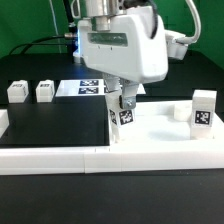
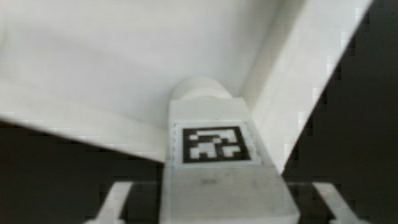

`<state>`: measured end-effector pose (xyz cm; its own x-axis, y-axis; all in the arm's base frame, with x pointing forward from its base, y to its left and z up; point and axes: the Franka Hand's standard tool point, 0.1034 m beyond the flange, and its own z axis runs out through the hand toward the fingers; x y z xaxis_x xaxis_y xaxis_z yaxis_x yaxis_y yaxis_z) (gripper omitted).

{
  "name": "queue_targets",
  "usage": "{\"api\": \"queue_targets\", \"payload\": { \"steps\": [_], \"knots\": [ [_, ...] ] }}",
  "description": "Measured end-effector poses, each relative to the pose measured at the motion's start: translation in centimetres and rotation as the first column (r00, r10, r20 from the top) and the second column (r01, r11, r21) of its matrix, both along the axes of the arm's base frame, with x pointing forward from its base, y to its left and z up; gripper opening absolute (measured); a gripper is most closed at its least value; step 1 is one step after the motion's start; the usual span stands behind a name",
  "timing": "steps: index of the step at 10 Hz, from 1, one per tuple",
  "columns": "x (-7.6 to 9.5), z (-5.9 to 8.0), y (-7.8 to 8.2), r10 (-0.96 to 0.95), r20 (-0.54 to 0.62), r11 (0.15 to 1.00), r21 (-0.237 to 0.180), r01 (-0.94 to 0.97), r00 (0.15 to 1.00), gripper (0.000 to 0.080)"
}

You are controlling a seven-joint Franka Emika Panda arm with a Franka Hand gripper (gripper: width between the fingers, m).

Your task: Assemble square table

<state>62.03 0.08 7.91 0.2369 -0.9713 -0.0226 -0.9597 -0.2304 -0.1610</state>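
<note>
The square table top (image 1: 165,128) lies flat at the exterior view's right, and its white surface and raised rim fill the wrist view (image 2: 107,70). A white tagged leg (image 1: 125,112) stands at its near left corner, also seen in the wrist view (image 2: 214,145). My gripper (image 1: 124,103) straddles this leg from above. In the wrist view (image 2: 221,202) the leg shows between the fingers, and the jaws are closed on it. Another leg (image 1: 203,109) stands upright at the top's right corner. Two loose legs (image 1: 17,91) (image 1: 45,90) rest at the left.
The marker board (image 1: 88,87) lies behind the gripper, partly hidden by it. A long low white border rail (image 1: 100,159) runs along the front, with a short white piece (image 1: 4,121) at the left edge. Black mat (image 1: 55,125) lies left of the table top.
</note>
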Motion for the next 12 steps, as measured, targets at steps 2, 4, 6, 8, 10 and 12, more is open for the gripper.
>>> {"api": "queue_targets", "payload": {
  "steps": [2,4,6,8,10,12],
  "knots": [
    [0.1,-0.3,1.4,-0.277,-0.027,0.959,0.046,0.278,0.960,0.0295],
    [0.0,-0.3,1.5,-0.363,-0.038,0.929,0.059,0.364,0.931,0.0295],
    [0.0,-0.3,1.5,-0.276,-0.028,0.960,0.046,0.277,0.961,0.0502],
    [-0.4,-0.4,1.2,0.132,-0.009,0.991,-0.007,-0.132,0.991,0.0607],
    [-0.4,-0.4,1.1,0.230,-0.002,0.973,-0.025,-0.230,0.973,0.0647],
    [-0.4,-0.4,1.1,0.365,0.001,0.930,-0.048,-0.365,0.931,0.0649]
  ]
}}
